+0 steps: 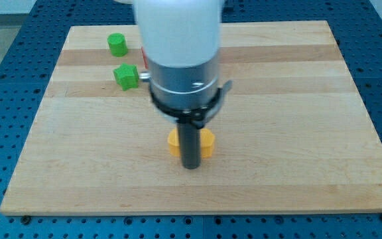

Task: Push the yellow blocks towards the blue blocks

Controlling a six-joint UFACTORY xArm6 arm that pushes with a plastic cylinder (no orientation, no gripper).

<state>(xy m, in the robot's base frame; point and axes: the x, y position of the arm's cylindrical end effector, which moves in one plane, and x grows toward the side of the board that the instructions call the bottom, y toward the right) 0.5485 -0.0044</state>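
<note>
My tip [191, 166] stands on the wooden board at the view's lower middle. Yellow block parts show on both sides of the rod: one piece at its left [172, 141] and one at its right [207, 143]. The rod hides their middle, so I cannot tell whether this is one block or two. The tip is just below them, at or touching their near edge. No blue block shows in the view. The arm's white body hides the board's upper middle.
A green cylinder [117, 44] and a green star-like block [126, 76] sit at the view's upper left. A sliver of red [142, 54] shows by the arm's left edge. The wooden board [297, 133] lies on a blue pegboard table.
</note>
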